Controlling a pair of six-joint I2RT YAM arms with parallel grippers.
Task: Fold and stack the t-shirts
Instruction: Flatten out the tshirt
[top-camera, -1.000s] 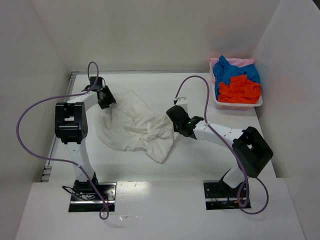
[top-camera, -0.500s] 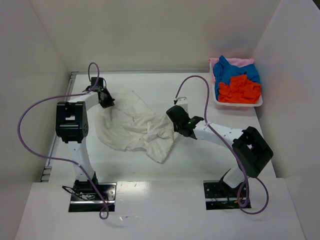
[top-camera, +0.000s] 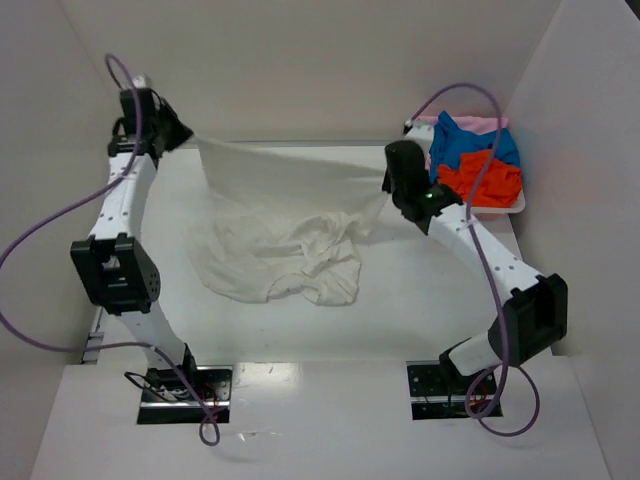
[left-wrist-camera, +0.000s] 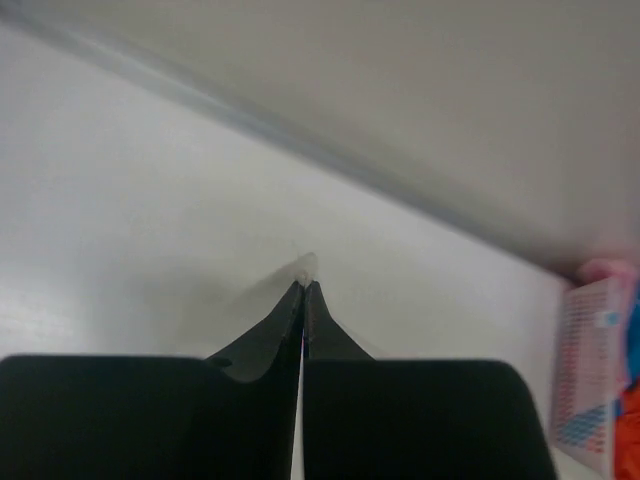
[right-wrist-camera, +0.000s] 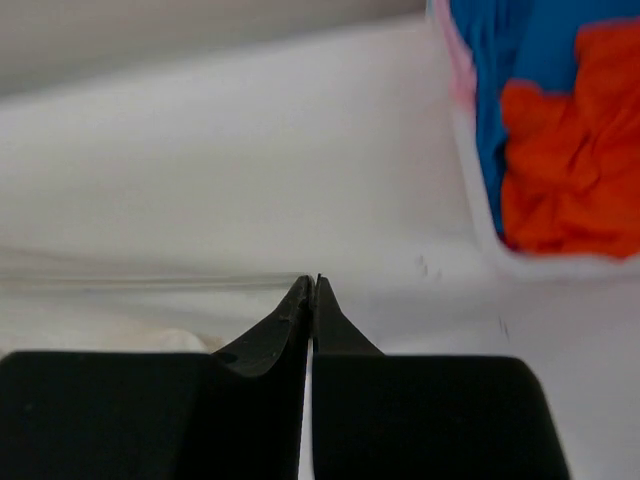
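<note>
Near centre: lower bulk of the large plain off-white cloth t-shirt lies rumpled on the white counter. Its far edge is held taut above the counter between 2 pinch points, probably to spread it flat for folding.

Far left: left end effector, fingers pressed together on 1 end of that edge.

Far right: right end effector, likewise clamped on the other end.

Beyond it: shallow white plastic tray holds the bright blue shirt, orange-red shirt and pale pink shirt, all unfolded.
</note>
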